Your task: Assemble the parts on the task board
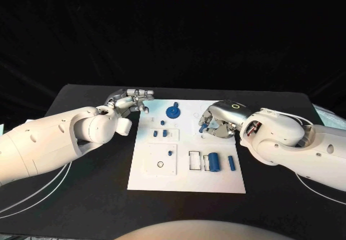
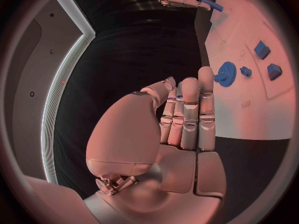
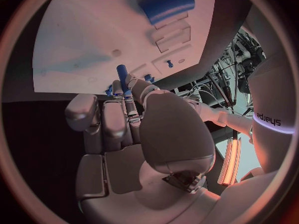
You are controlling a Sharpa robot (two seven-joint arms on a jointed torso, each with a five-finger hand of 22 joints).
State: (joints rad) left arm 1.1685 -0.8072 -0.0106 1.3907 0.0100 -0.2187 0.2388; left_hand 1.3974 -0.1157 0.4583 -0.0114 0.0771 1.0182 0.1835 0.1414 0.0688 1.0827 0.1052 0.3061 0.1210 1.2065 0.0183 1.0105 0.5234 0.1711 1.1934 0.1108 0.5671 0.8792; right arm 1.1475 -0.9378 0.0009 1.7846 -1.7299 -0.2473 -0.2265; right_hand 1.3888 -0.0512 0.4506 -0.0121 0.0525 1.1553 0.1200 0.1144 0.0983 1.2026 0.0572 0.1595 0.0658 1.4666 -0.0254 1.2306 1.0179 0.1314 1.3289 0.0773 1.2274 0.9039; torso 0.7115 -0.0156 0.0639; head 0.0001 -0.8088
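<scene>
The white task board (image 1: pixel 187 175) lies in the middle of the table. My right hand (image 1: pixel 218 120) hovers over its far right part and pinches a small blue peg (image 1: pixel 204 128) (image 3: pixel 121 72) at its fingertips; the left wrist view shows that peg (image 2: pixel 212 5) too. My left hand (image 1: pixel 133 100) (image 2: pixel 184 114) is at the board's far left corner, fingers close together and thumb alongside; it holds nothing. A blue gear (image 1: pixel 173 111) (image 2: pixel 225 74) stands on the board just beside it.
Two small blue blocks (image 1: pixel 160 133) and a tiny piece (image 1: pixel 163 122) lie on the board's left half. A thick blue cylinder (image 1: pixel 214 162) and a thin blue pin (image 1: pixel 231 161) lie at the right. The black table (image 1: pixel 86 200) surrounds the board.
</scene>
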